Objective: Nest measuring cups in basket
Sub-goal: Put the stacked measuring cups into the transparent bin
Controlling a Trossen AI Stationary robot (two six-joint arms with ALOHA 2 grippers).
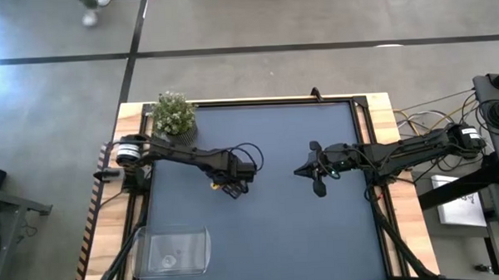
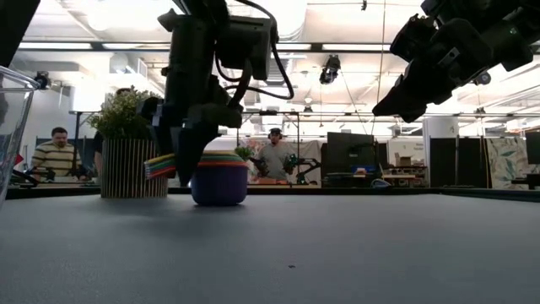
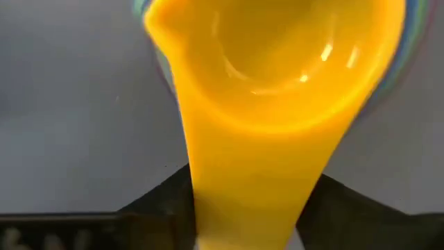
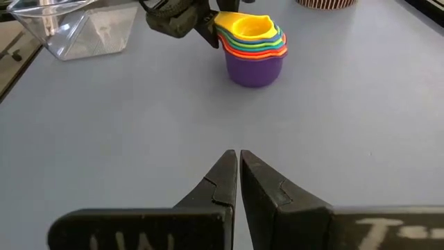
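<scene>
Here, in the high view, your left gripper [image 1: 232, 187] sat over the stack of measuring cups [image 1: 217, 186] near the middle of the surface [image 1: 278, 230], with the basket [image 1: 177, 250] well apart from the stack, toward the near edge. The potted plant [image 1: 174, 114] stood at the far corner, beyond the stack. Your right gripper [image 1: 315, 169] waited to the stack's right, well apart from it.

In the low view, the cups stood nested on the surface, purple outermost at the bottom, with the fanned handles [image 2: 160, 165] pointing toward the plant [image 2: 126, 145]. The left gripper came down onto those handles, but you could not tell from here whether it had clamped them.

In the left wrist view, the yellow cup [image 3: 277, 76] topped the stack and its handle ran back between the two dark fingers [image 3: 159, 201], which flanked it closely; contact was not clear.

In the right wrist view, the right gripper [image 4: 239, 163] was clenched on nothing, and the stack [image 4: 254, 50] stood well apart from the basket [image 4: 76, 31].

To do this step well, you would have wanted the whole bundle of handles seated deep between the fingers before lifting. A grip on the top handles alone would likely have peeled the upper cups off the purple one. A level lift toward the basket looked safest.
</scene>
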